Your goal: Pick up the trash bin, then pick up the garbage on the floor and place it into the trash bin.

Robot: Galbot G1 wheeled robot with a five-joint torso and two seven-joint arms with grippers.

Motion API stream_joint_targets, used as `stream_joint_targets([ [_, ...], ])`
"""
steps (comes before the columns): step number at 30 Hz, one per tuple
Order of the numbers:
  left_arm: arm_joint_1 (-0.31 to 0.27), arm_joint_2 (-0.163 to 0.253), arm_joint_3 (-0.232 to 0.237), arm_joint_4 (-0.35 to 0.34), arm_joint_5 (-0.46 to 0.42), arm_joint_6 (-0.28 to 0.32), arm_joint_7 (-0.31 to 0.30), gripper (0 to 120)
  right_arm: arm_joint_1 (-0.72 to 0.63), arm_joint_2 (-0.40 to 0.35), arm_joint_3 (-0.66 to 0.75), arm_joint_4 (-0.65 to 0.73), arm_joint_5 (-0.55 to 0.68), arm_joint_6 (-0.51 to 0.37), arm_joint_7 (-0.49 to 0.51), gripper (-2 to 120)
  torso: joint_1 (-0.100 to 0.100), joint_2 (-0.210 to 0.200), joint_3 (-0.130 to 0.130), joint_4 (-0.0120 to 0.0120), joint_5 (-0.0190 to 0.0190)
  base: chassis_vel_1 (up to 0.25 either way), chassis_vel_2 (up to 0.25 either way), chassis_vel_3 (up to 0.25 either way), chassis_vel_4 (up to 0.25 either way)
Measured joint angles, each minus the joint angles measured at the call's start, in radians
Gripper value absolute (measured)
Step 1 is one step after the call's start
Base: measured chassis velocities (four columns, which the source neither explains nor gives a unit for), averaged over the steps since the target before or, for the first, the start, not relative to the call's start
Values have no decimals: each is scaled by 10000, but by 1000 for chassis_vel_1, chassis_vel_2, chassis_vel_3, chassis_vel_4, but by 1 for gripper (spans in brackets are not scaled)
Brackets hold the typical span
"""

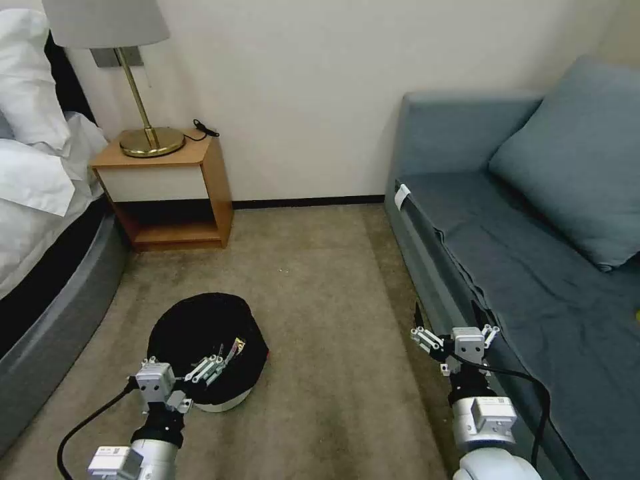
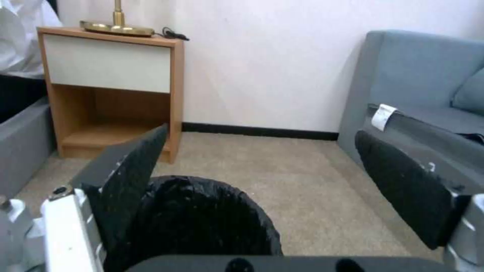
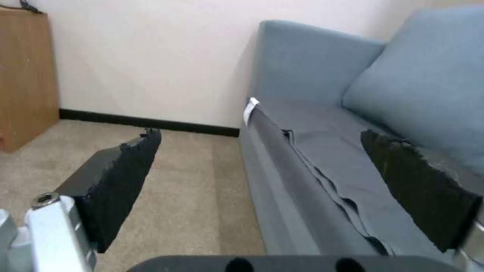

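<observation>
Standing on the carpet at 7 o'clock of the head view, nearest the robot: the bin (image 1: 207, 347).

Handling, judged: light and hollow, so it likely lifts on one rim pinch. The shell looks stiff, the liner soft and slick; a hold on liner alone could slip or drag the bag out. Best hold is the near rim, one finger inside and one outside, clamping bag and wall together. It is likely to tip if nudged sideways.

Look: small, round, white, wide-mouthed, with a crinkly black bag (image 2: 202, 215) folded over the rim and hiding most of the wall. Something shiny and colourful (image 1: 237, 348) sits in the mouth; whether it is garbage I cannot tell.

Left gripper (image 1: 181, 375): at 7 o'clock, spread wide, at the bin's near rim. In its wrist view one pad (image 2: 134, 177) sits against the black rim while the other stands well clear, pinching nothing.

Right gripper (image 1: 455, 335): at 5 o'clock, spread, empty, beside the sofa (image 1: 533, 253) edge.

Farther, at 11 o'clock: nightstand (image 1: 167, 193) with a lamp (image 1: 137, 80), against the wall.
</observation>
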Motion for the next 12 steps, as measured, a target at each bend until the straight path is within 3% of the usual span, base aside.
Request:
stream_joint_targets([
  [12,-2,1,3,-4,11,21,2,100,-10,1,8,6,-18,-11,-2,100,0,0,0,0,0,0,0,0,0],
])
